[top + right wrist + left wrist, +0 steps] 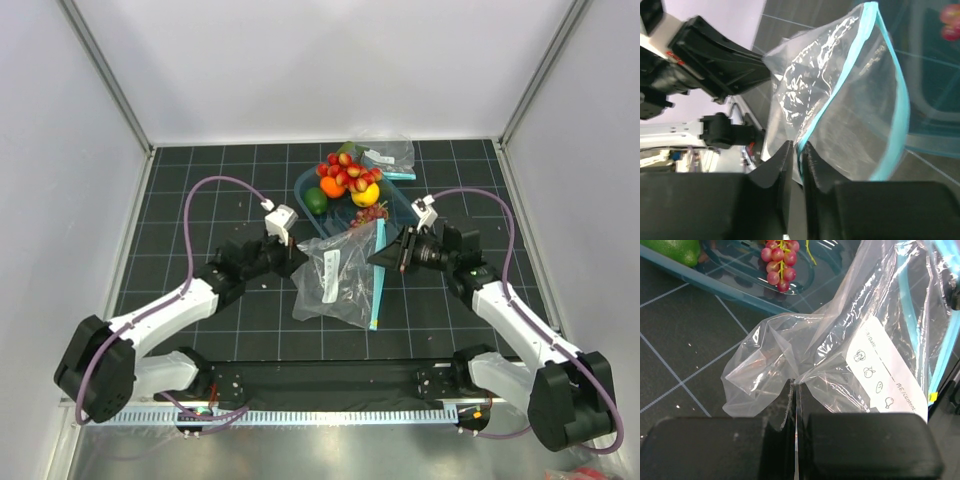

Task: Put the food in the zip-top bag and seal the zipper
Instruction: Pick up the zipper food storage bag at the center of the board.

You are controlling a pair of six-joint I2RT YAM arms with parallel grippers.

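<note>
Two pincers, both mine, are on the zip-top bag (335, 275). My left pincer (795, 386) is pressed together on a gathered fold of the clear film, with the white label (885, 375) just to its right. My right pincer (799, 149) pinches the zipper (892, 100) partway along the mouth. From its tips the teal strip bows away in a loop, so the mouth gapes a little.

The bag hangs between the two pincers, its lower part on the tabletop (200, 190), and I see nothing inside it. Just beyond both pincers sits the teal tub (715, 287) with the food: the grape bunch (780, 262) nearest, then the lime (315, 200), orange (332, 186), lemon (365, 193) and strawberries (345, 168).

I judge the film thin and slick. My left hold is only on a bunched fold, so pulling the pincers apart could let it slide out. I cannot tell whether my right pincer has one lip or both; with both, tension would draw the mouth shut. Neither pincer is free for fruit, and releasing either may collapse the opening.
</note>
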